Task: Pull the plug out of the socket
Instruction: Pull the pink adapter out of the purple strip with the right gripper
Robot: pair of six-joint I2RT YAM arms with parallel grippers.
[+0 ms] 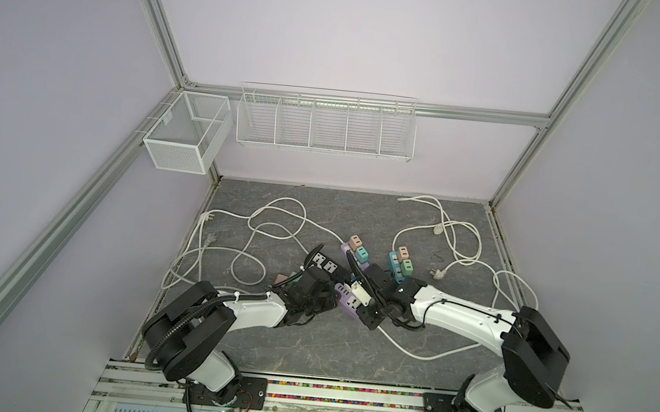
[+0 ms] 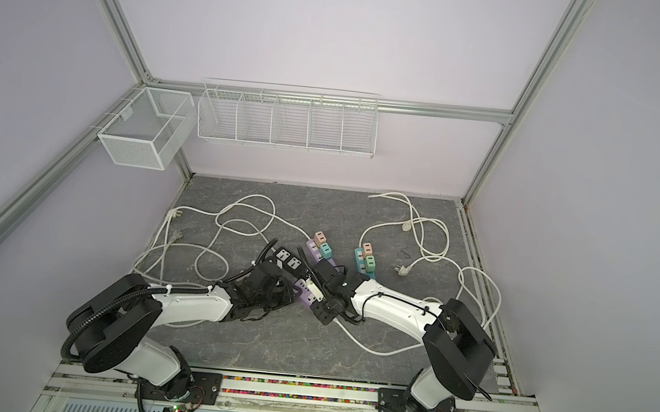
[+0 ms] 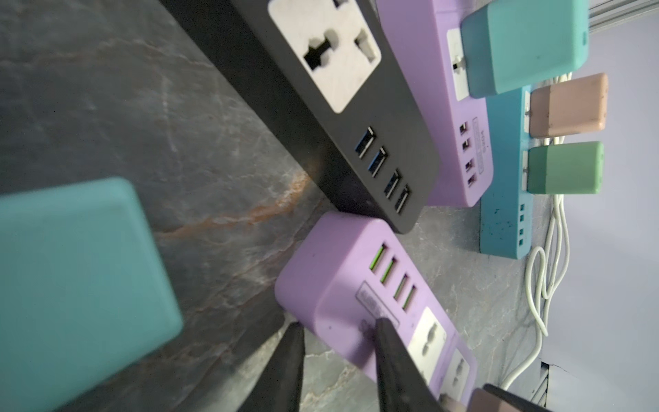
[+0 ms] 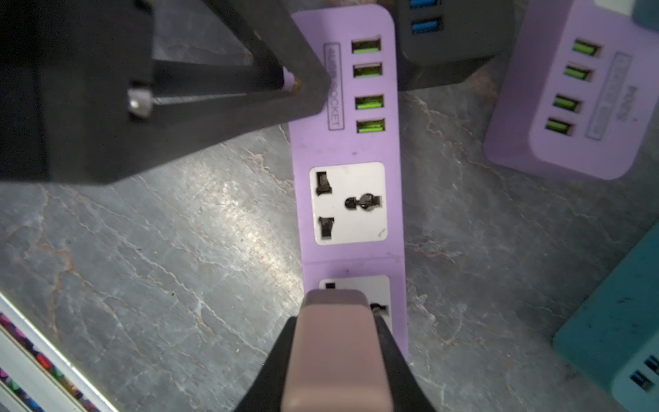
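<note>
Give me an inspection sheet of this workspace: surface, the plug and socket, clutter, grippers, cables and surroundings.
Surface: grey marbled tabletop, nothing spilled seen.
Job's things: pink plug over the purple strip; socket slots partly show beneath, so it looks lifted, not certain.
Clutter: black strip, second purple strip and teal strip, coloured plugs seated; loose teal block on the table.
Grippers: right gripper shut on the pink plug; left gripper jaws apart, one finger on the purple strip's end.
Cables: white cords looped loosely over the table.
Surroundings: wire rack on the rear frame, mesh basket on the left frame.
</note>
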